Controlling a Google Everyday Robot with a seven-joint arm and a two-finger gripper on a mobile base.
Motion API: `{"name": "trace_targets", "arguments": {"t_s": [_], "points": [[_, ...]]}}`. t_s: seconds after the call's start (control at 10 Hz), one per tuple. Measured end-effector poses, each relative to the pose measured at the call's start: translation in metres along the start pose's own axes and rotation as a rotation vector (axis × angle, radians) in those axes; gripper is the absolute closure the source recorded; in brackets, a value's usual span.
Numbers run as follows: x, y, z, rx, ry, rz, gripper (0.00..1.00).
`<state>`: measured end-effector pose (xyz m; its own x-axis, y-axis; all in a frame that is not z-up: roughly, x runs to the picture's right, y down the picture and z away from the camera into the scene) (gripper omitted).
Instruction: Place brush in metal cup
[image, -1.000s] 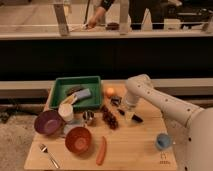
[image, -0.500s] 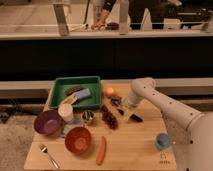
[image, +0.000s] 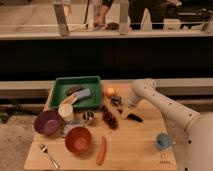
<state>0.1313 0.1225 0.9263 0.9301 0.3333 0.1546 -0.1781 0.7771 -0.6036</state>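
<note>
The gripper (image: 120, 105) hung low over the wooden table (image: 130, 150), to the right of the orange (image: 109, 91) and the grapes (image: 109, 119); its grip state could not be told. The brush (image: 133, 118) lay on the table just beside it, to the front right. The metal cup (image: 88, 116) stood left of the grapes, by the cream cup (image: 66, 111).

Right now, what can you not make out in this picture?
- gripper, low between orange fruit and brush, camera view: the arm covers its grasp.
- brush: the end under the arm is covered.
- metal cup: inside too small to see.
</note>
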Motion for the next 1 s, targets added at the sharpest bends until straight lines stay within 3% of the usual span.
{"name": "trace_targets", "arguments": {"t_s": [0.4,0.7,0.9,1.0], "points": [[0.002,0.000,-0.007,0.023,-0.011,0.029,0.95],[0.000,0.000,-0.031,0.056,-0.012,0.020,1.00],[-0.009,0.002,-0.054,0.070,-0.028,-0.034,1.00],[-0.016,0.005,-0.065,0.070,-0.055,-0.093,1.00]]}}
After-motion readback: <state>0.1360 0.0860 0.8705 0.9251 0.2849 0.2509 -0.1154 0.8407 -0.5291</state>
